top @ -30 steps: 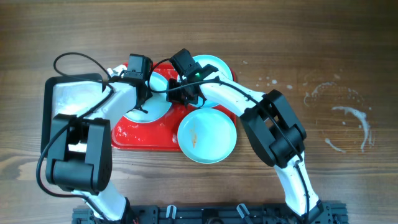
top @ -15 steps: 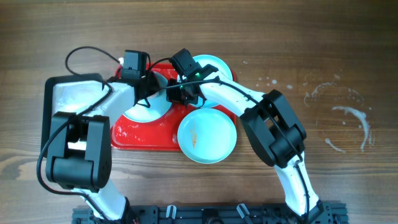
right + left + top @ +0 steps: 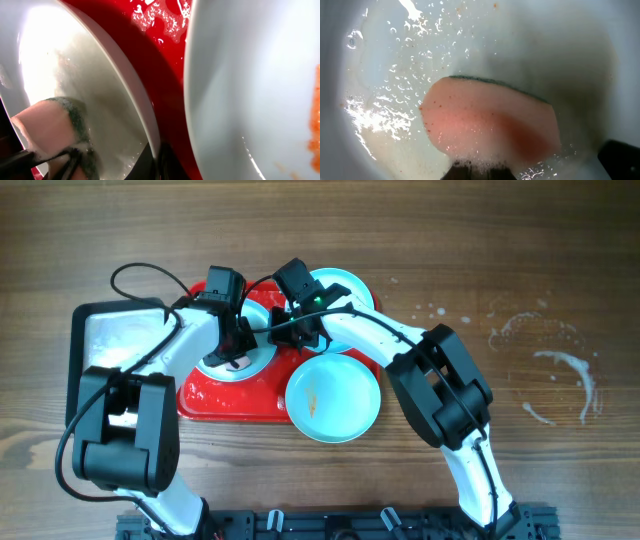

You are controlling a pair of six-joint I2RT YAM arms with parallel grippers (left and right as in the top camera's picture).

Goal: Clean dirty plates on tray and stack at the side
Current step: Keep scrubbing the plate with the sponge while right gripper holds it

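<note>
On the dark wood-grain table (image 3: 480, 240), you have the red tray (image 3: 230, 402) lying between your two arms. A black-rimmed metal tray (image 3: 105, 340) sits just beside its left end, and whitish dried rings (image 3: 560, 375) mark the wood well to the right.

Three pale blue plates sit on the red tray. The left plate (image 3: 262, 348) is under both grippers and the back plate (image 3: 345, 285) is at the far right corner. The front plate (image 3: 333, 397) overhangs the near edge and carries an orange smear (image 3: 312, 400).

Your left arm reaches forward from the near left and bends rightward over the metal tray, with its wrist tipped down. The left gripper (image 3: 236, 346) is clamped on a pink sponge (image 3: 490, 125) with a green scouring face, pressed onto the wet, sudsy floor of the left plate.

Your right arm arcs in from the near right, past the front plate. The right gripper (image 3: 300, 332) has its jaws closed at the right rim of that same left plate. Its wrist view shows the rim running into the dark fingers, so the rim looks pinched, though the contact itself is blurred.
</note>
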